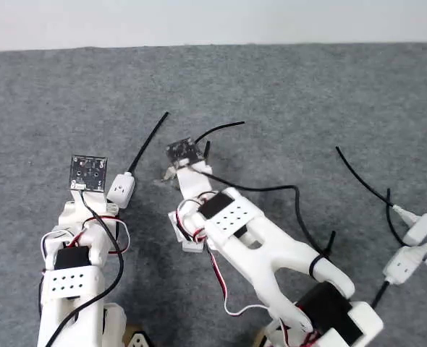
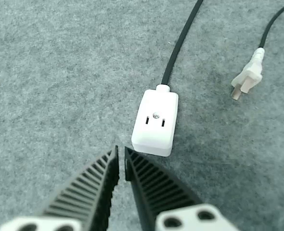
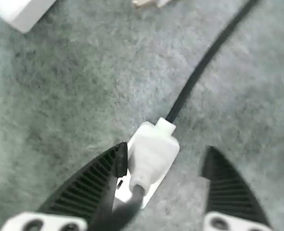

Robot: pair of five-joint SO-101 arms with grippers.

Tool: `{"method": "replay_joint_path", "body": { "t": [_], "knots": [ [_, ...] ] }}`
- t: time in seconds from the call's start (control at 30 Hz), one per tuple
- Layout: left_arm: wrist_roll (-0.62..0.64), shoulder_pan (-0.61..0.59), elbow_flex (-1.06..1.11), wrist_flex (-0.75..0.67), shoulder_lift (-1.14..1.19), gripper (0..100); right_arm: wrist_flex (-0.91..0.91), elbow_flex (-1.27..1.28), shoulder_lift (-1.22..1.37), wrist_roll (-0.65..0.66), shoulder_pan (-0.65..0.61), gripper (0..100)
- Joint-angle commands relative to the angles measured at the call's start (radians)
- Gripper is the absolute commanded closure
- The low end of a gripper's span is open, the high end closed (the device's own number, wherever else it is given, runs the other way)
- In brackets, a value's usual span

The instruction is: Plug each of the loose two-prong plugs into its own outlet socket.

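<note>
Left wrist view: we log the left gripper (image 2: 122,153) low over the grey mat (image 2: 50,72). Its ribbed fingers (image 2: 149,180) are together but for a thin slit, and nothing is between them. A white socket (image 2: 155,120) lies flat just beside the tips, with its two slots facing up. Its black cord (image 2: 180,43) runs straight away from the gripper. A loose plug (image 2: 247,79) lies on its side near the socket, apart from it, with its prongs bare.

Right wrist view: the right gripper (image 3: 166,150) has its fingers spread wide, straddling a white connector (image 3: 154,151) on the mat. The connector touches one finger (image 3: 98,180) and stands clear of the other. A black lead (image 3: 204,62) leaves its far end. This view is blurred at the near end; the connector may be a plug seated in a socket, but we cannot tell.

High view: the left arm (image 1: 72,267) stands at the near left, with the socket (image 1: 121,189) just to the right of its wrist. The right arm (image 1: 264,246) slants from the near right towards the centre, and its wrist is close to the right of the socket. Other white cord ends (image 1: 418,230) lie at the right edge, well apart from both arms.
</note>
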Motion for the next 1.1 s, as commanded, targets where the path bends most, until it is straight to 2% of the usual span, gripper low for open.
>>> {"method": "replay_joint_path", "body": {
  "t": [0.0, 0.13, 0.23, 0.37, 0.47, 0.57, 0.7, 0.77, 0.9, 1.07],
  "knots": [
    [-0.017, -0.012, -0.022, -0.028, -0.017, 98, 0.076, -0.095, -0.007, -0.092, -0.016, 70.1],
    [-0.017, -0.017, -0.022, -0.031, -0.02, 98, 0.084, -0.094, -0.005, -0.167, -0.071, 70.1],
    [-0.014, -0.081, -0.039, -0.048, -0.023, 98, 0.082, -0.092, -0.004, -0.204, -0.134, 70.0],
    [0.098, -0.157, -0.058, -0.091, -0.021, 98, 0.025, -0.092, 0.051, -0.209, -0.153, 70.1],
    [0.121, -0.17, -0.065, -0.1, -0.015, 98, -0.01, -0.11, 0.151, -0.207, -0.113, 70.3],
    [0.121, -0.17, -0.065, -0.098, -0.015, 98, 0.056, -0.196, 0.246, -0.206, -0.077, 73.8],
    [0.121, -0.169, -0.065, -0.098, -0.015, 98, 0.166, -0.331, 0.332, -0.192, -0.061, 98.5],
    [0.121, -0.169, -0.065, -0.098, -0.015, 98, 0.189, -0.347, 0.341, -0.138, -0.038, 97.1],
    [0.121, -0.167, -0.064, -0.098, -0.015, 98, 0.222, -0.351, 0.314, -0.13, 0.031, 98.9],
    [0.121, -0.143, -0.051, -0.098, -0.015, 98, 0.325, -0.351, 0.16, -0.089, 0.216, 99.1]
  ]
}}
